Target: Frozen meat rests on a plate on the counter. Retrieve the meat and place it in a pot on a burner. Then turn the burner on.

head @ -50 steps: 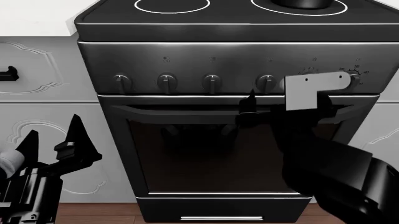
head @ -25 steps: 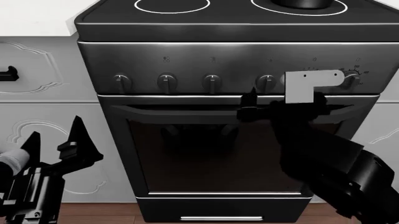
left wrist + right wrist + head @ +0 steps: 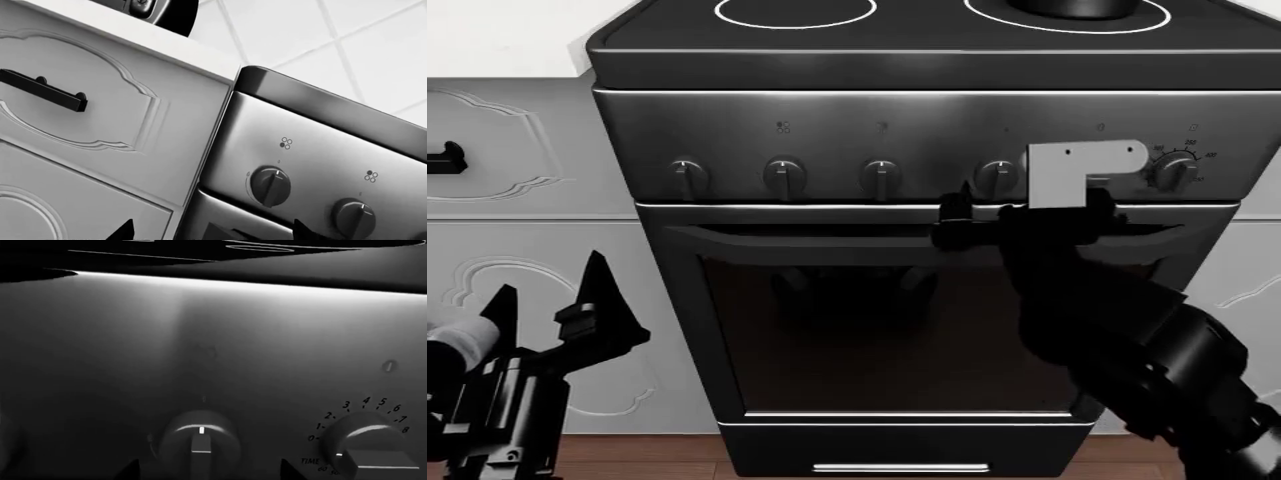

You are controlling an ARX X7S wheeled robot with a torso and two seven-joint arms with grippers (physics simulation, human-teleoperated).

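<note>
The black pot (image 3: 1074, 8) stands on the large burner ring (image 3: 981, 22) at the top edge of the head view; its inside is cut off. The meat and the plate are out of view. My right gripper (image 3: 1028, 208) is open at the stove's front panel, level with the fourth knob (image 3: 998, 178). In the right wrist view that knob (image 3: 200, 445) lies between the dark fingertips (image 3: 127, 471) of the right gripper (image 3: 207, 474), without touching them. My left gripper (image 3: 547, 305) hangs open and empty low at the left, before the cabinet; it also shows as the left gripper (image 3: 213, 236).
Three more knobs (image 3: 785, 178) line the panel, with a numbered timer dial (image 3: 370, 445) at the right. A smaller ring (image 3: 797, 14) marks the cooktop's left. The white counter (image 3: 507, 40) tops a drawer with a black handle (image 3: 43, 90). A dark round object (image 3: 167, 12) stands on the counter.
My right gripper has moved left and slightly up along the panel, staying near the fourth knob. The left arm has barely shifted.
</note>
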